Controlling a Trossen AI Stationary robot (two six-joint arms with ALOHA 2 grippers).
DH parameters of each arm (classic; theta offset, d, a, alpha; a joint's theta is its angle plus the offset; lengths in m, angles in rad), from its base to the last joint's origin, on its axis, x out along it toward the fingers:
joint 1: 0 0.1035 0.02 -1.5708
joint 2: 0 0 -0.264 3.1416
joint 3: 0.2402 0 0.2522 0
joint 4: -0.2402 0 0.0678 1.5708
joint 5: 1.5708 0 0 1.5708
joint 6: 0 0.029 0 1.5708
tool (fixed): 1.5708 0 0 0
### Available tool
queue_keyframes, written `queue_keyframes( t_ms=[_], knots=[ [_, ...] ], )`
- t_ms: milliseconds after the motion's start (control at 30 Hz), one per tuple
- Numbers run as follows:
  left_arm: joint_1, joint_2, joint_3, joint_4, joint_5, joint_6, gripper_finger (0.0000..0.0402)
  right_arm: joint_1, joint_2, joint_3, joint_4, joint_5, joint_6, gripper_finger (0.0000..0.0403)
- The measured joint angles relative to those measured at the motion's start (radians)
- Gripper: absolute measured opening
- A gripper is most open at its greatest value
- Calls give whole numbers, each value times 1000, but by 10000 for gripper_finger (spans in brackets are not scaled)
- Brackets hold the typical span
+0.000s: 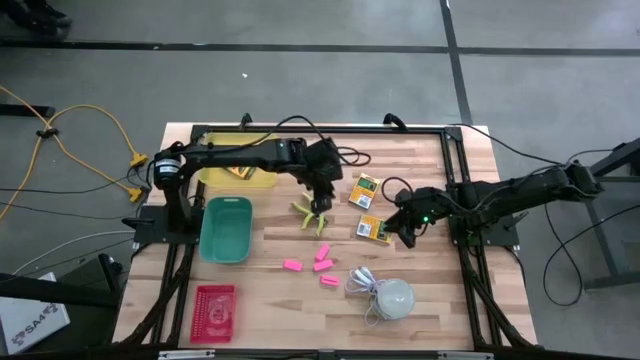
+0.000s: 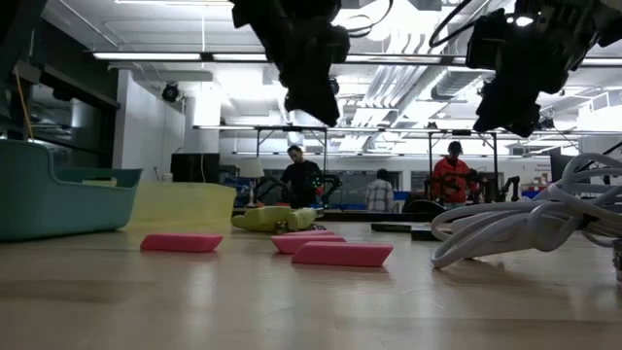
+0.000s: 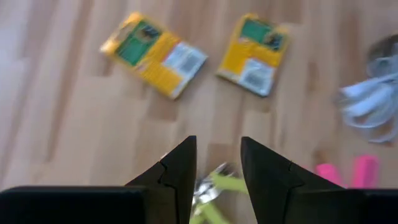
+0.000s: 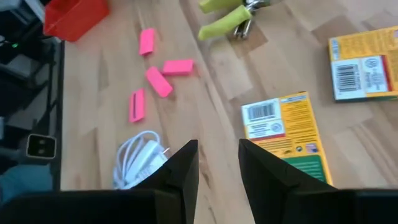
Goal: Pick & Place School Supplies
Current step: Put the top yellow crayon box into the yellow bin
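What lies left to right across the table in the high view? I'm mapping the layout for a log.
Red basket → teal bin → green-handled tool → white dome.

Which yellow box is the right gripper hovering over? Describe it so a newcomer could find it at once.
Start at the teal bin on the table's left and look across to the right gripper. Two yellow boxes lie there; it is the nearer box, right beside the gripper, not the one farther back.
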Motion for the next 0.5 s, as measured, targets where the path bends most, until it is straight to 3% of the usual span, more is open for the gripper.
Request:
queue_keyframes(
  t_ms=[100, 267, 500],
  knots=[
    [7, 0, -16, 53, 69, 10, 121, 0, 0, 0, 0, 42, 0, 103],
    [29, 0, -76, 151, 82, -42, 121, -22, 0, 0, -8, 113, 24, 103],
    [60, 0, -173, 300, 82, -197, 121, -188, 0, 0, -58, 83, 6, 103]
  ],
)
